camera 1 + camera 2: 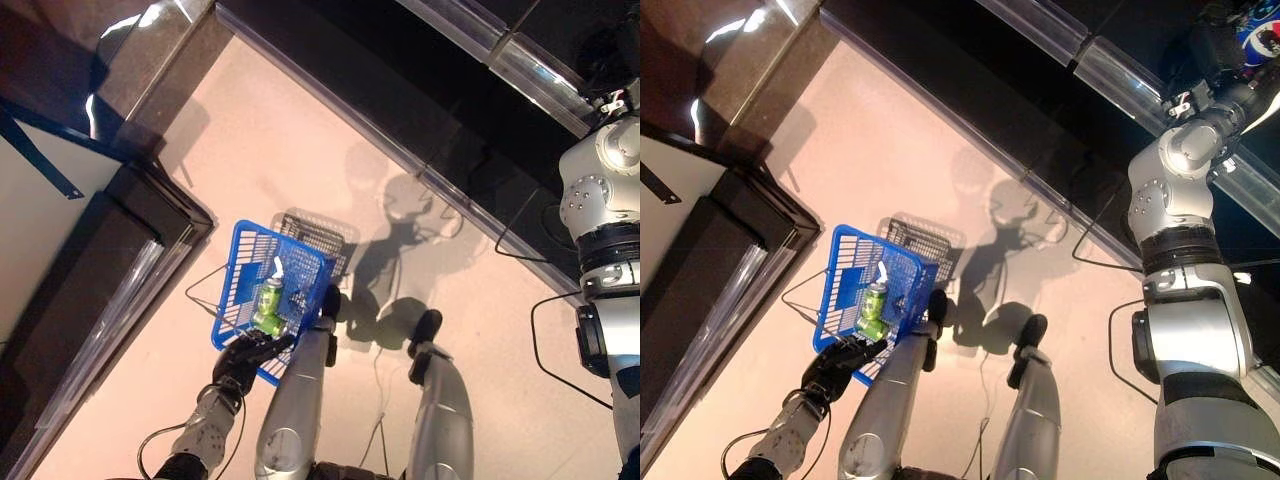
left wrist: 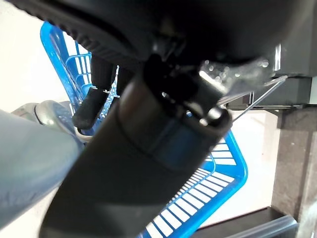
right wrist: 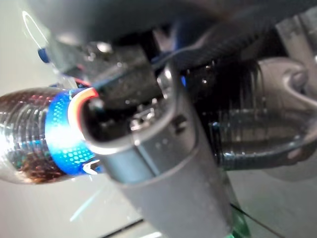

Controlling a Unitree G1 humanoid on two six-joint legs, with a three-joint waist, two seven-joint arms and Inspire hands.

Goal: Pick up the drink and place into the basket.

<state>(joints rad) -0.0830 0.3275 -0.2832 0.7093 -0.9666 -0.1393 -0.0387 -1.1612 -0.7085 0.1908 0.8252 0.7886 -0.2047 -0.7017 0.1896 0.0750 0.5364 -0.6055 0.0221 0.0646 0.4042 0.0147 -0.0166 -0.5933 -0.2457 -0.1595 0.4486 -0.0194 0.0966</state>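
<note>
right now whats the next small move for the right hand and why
Probably draw the bottle off the shelf toward the blue basket. The right hand looks curled round it up there, while the left hand holds the basket low, a green can already inside.

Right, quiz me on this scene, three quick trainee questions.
1. True or false: the blue basket is empty.
2. Which side's robot hand grips the basket? A. left B. right
3. Fill in: the right robot hand is curled round a drink ____.

Key:
1. False; a green can lies in it.
2. A, the left robot hand.
3. bottle.
</note>
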